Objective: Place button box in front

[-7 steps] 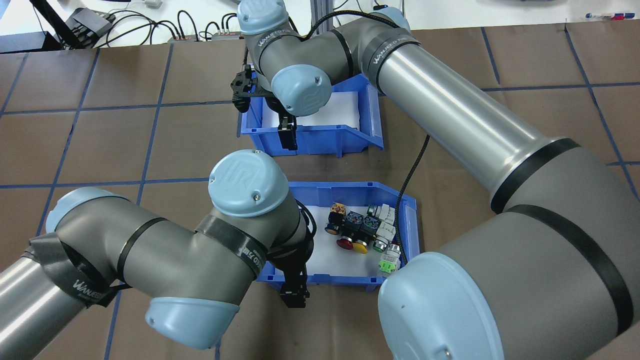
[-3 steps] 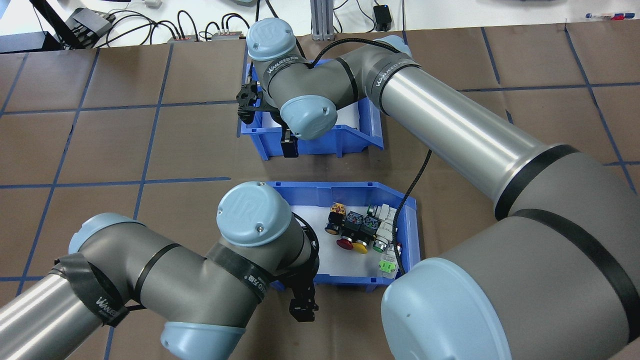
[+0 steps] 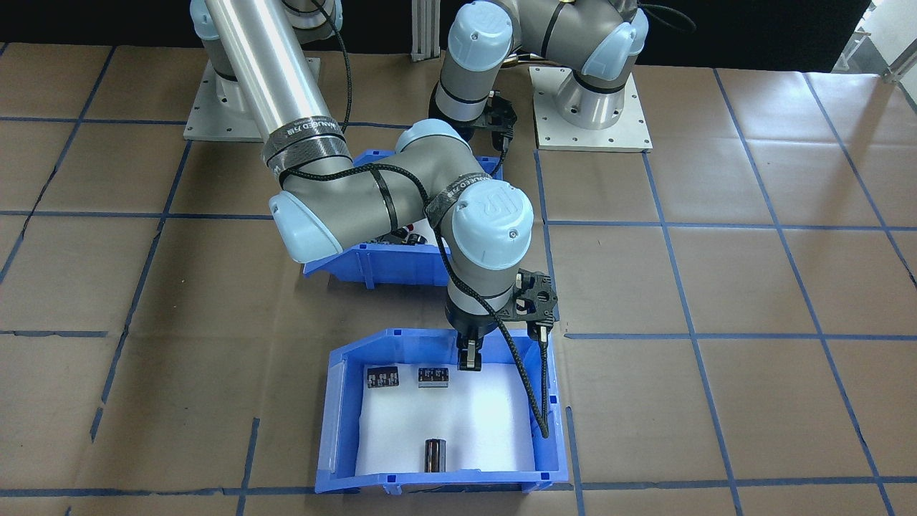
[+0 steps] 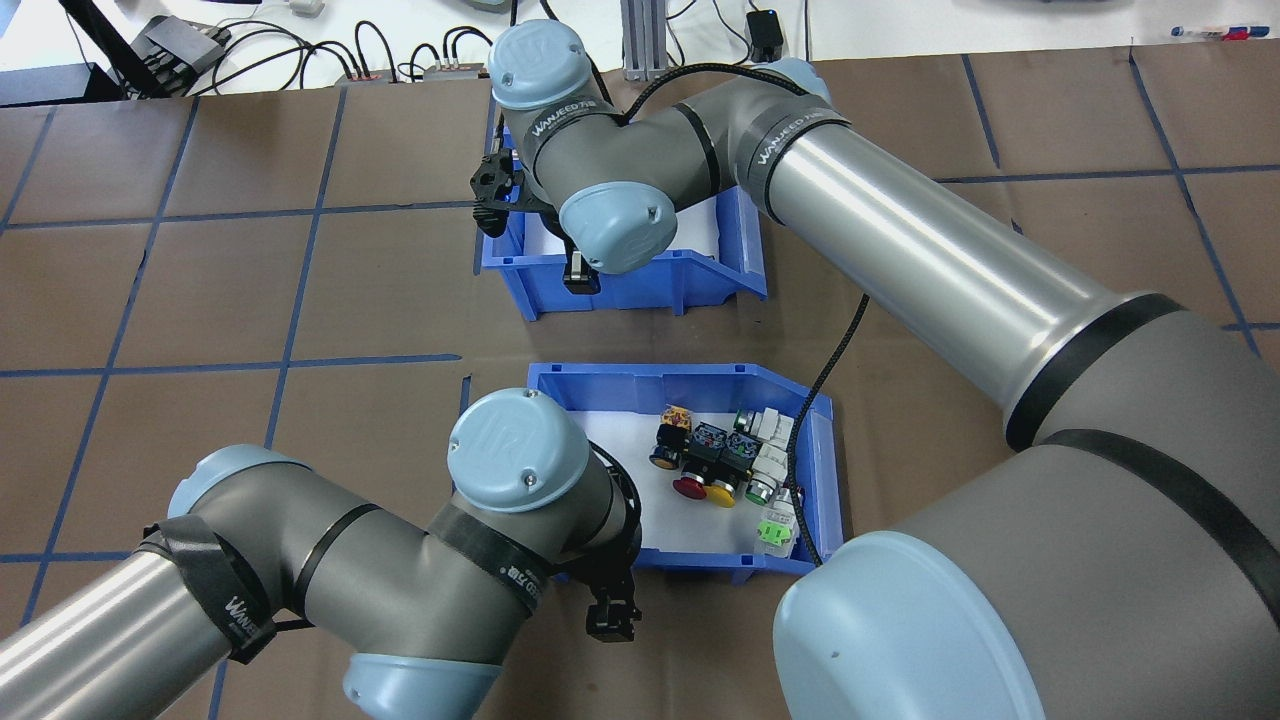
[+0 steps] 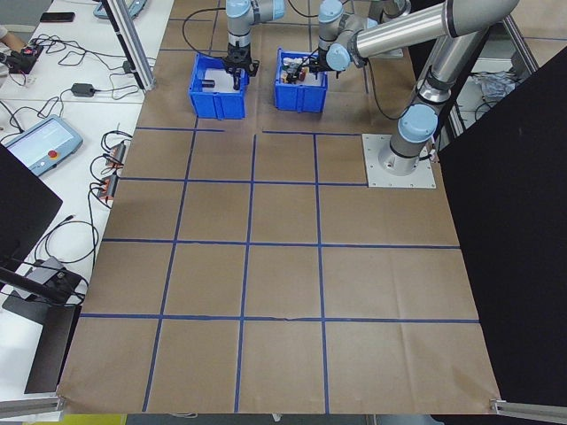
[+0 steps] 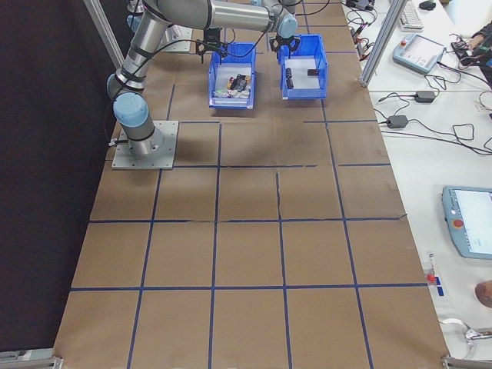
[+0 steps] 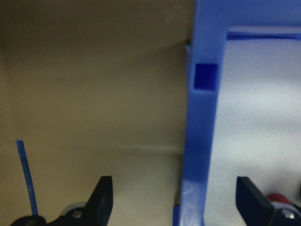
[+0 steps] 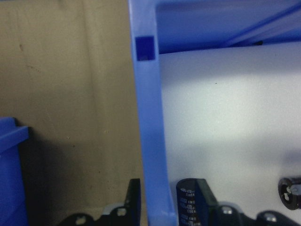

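Note:
The button box is the blue bin nearer the robot, with a cluster of coloured push-buttons on its white floor. In the front-facing view, my right arm hides most of the button box. My left gripper is open at the box's near left corner. Its wide-apart fingers straddle the box's blue wall without touching it. My right gripper is at the other blue bin, farther from the robot. Its fingers stand narrowly astride that bin's wall. A small gap shows on the inner side.
The other bin holds three small black parts on its white floor. A black cable from my right arm hangs across the button box's right side. Cables and devices line the table's far edge. Brown paper with blue tape lines covers the table.
My left arm has pulled back toward the robot and its gripper has dropped to the button box's near wall. My right wrist has shifted and lowered over the other bin's wall. Neither bin has moved.

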`<state>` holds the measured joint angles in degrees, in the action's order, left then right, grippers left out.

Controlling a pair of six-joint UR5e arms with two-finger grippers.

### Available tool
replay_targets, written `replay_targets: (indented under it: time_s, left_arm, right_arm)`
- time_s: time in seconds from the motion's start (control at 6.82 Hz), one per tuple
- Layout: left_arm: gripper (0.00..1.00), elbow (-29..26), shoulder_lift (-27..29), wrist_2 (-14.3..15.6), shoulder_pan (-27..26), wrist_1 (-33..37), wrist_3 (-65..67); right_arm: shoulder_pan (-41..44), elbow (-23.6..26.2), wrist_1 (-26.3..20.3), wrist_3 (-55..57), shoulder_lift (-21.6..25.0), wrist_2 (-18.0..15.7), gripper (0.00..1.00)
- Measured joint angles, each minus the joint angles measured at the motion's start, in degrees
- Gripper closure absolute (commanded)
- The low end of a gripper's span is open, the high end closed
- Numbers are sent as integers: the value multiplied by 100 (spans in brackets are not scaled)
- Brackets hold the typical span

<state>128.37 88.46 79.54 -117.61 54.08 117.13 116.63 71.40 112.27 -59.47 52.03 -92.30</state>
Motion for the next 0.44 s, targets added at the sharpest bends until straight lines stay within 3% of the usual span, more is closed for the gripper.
replay_targets:
  time_s: [0.15, 0.44]
  left_arm:
    - [97, 5, 8, 3, -10, -133, -14]
    - [100, 7, -106, 14, -11, -437, -159]
  right_arm:
    - [-13, -17, -2, -55, 5, -64, 98]
    - [-155, -4, -11, -379, 117, -174, 99]
